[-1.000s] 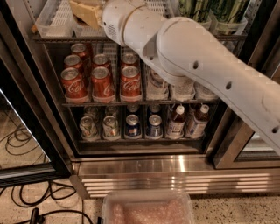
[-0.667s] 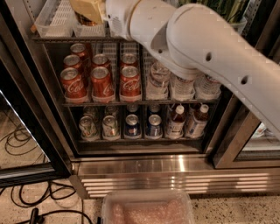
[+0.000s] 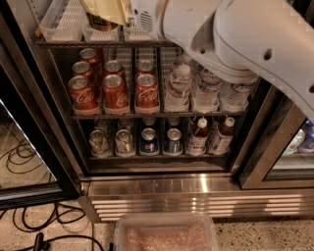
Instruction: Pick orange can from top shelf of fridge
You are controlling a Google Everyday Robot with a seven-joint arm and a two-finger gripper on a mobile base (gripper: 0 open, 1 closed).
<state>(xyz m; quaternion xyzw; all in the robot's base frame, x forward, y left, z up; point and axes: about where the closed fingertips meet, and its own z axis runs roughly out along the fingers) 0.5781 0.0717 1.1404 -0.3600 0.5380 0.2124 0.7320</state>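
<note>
1. The robot's white arm (image 3: 255, 44) fills the upper right of the view. It now sits higher than a second ago, when it hung across the right half of the middle rack.
2. At the bottom edge lies a clear plastic tub (image 3: 164, 233), with black cables (image 3: 29, 223) on the floor to its left, both unchanged.
3. Behind them is the fridge (image 3: 162, 193), with its slatted steel base and a black door frame on the left.
4. On the lowest rack stands a row of small cans and bottles (image 3: 147, 140), as before.
5. On the middle rack, red cola cans (image 3: 115, 90) stand on the left. The water bottles (image 3: 206, 90) on the right were partly hidden by the arm earlier and now show.
6. The top shelf (image 3: 98, 43) carries white slotted lane trays (image 3: 59, 22).
7. The gripper (image 3: 104, 10), tan-coloured, reaches in at the top edge above the top shelf, in nearly the same spot as before.
8. The orange can (image 3: 101, 22) is at the gripper, by a lane tray. Only its dark lower part shows; the gripper covers its top. Whether the gripper has closed on it cannot be told.
</note>
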